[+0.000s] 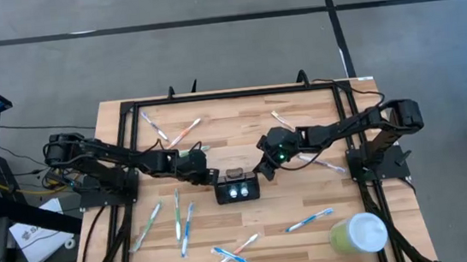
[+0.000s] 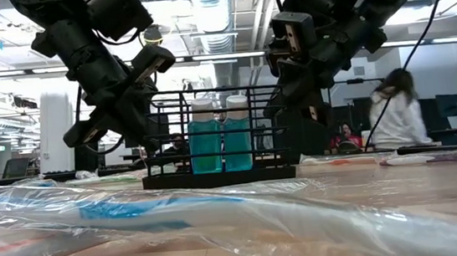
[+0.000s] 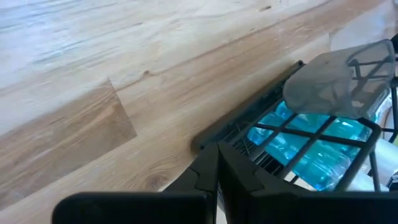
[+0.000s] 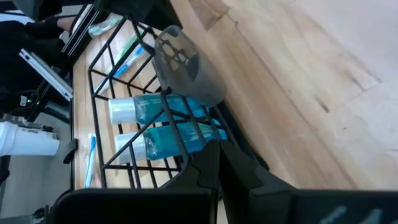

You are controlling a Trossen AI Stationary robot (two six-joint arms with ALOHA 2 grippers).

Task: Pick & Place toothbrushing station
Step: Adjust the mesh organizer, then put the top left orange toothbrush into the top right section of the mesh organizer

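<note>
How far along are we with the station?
Done: both arms have reached the toothbrushing station. In hand: left pincer and right pincer are shut at its opposite ends; the low view shows it sitting on the table. Left: letting go and backing away; toothbrushes lie scattered.

Loose toothbrushes [image 1: 183, 221] and a green cup [image 1: 358, 235] on the table [image 1: 291, 100]

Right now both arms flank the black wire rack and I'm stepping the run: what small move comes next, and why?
Probably let go and back away: the left pincer and right pincer look shut on opposite ends of the rack, which holds two blue bottles and sits on the table.
</note>
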